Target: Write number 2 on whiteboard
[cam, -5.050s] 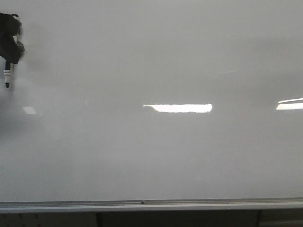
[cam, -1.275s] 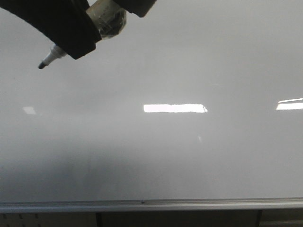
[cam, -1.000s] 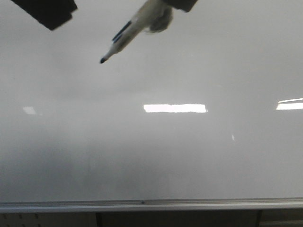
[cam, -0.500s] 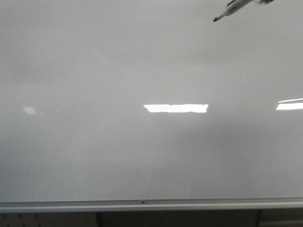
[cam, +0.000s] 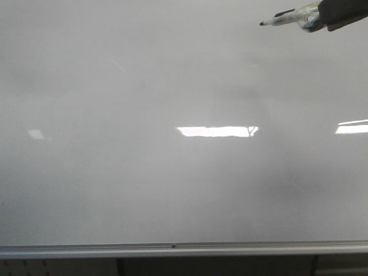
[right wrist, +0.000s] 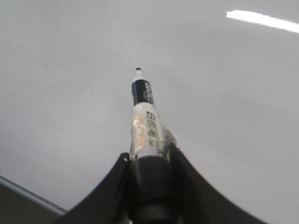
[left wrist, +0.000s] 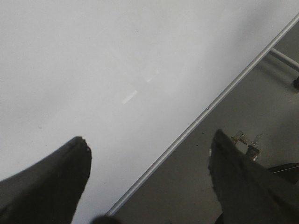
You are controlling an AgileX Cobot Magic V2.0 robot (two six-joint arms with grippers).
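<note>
Jaws clamping marker [right wrist: 142,112] over whiteboard [cam: 172,190]

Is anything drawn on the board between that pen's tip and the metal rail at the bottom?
No: the front view shows bare glossy white whiteboard between black-tipped marker pen and silver rail.

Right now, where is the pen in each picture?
Front view: the pen is at the top right, its tip pointing left, held by the right pincer.
Left wrist view: the pen is not in it; only the open left pincer and the board show.
Right wrist view: the pen is in the middle, sticking out from the pincer.
Shared landmark: the whiteboard, with no number on it yet.
</note>
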